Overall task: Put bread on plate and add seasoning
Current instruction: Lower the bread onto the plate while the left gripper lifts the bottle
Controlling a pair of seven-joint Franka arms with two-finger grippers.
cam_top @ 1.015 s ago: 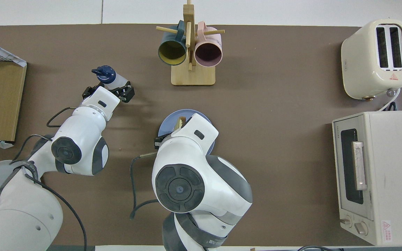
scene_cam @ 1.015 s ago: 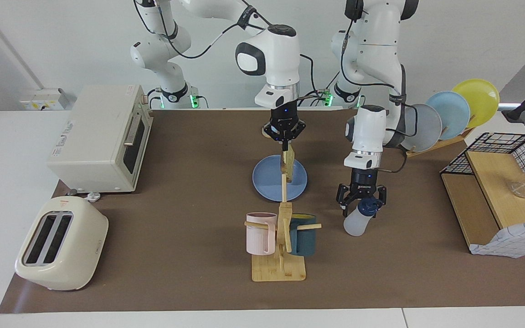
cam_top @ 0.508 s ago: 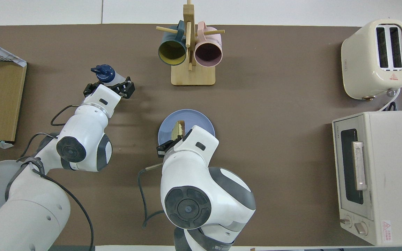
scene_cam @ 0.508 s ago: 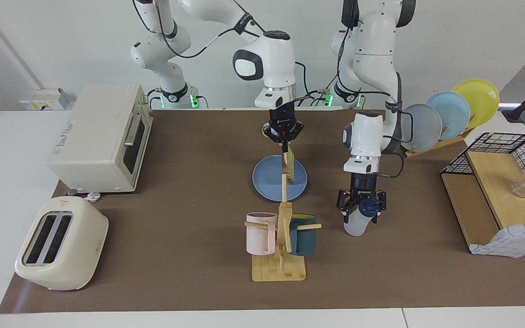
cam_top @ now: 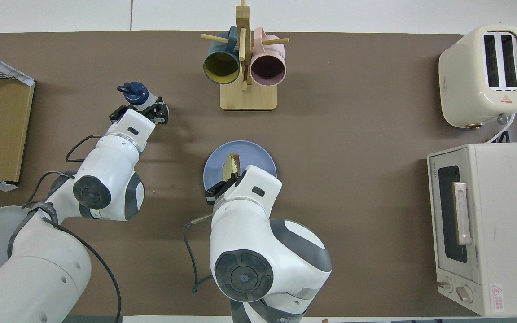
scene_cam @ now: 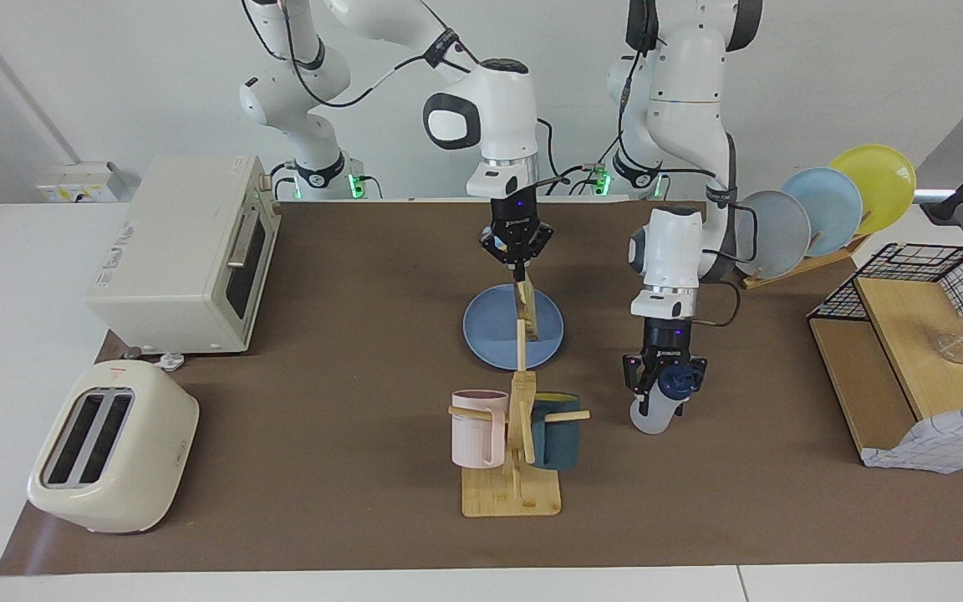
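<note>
The bread (scene_cam: 527,309) hangs on edge from my right gripper (scene_cam: 519,274), which is shut on its upper edge. Its lower edge is down at the blue plate (scene_cam: 488,333) in the middle of the mat; from overhead the bread (cam_top: 230,164) shows over the plate (cam_top: 256,154) just past the right gripper (cam_top: 223,181). The seasoning bottle (scene_cam: 653,414) stands upright toward the left arm's end, beside the mug tree. My left gripper (scene_cam: 665,383) is down around its upper part, fingers closing in on it below the dark blue cap (cam_top: 134,91).
A wooden mug tree (scene_cam: 515,468) with a pink and a dark blue mug stands farther from the robots than the plate. A toaster (scene_cam: 109,447) and an oven (scene_cam: 185,255) sit at the right arm's end. A plate rack (scene_cam: 816,213) and a wire shelf (scene_cam: 916,351) sit at the left arm's end.
The left gripper's fingers are closing in from wide open onto the seasoning bottle. The right gripper has drawn slightly toward the robots with the bread over the plate.
</note>
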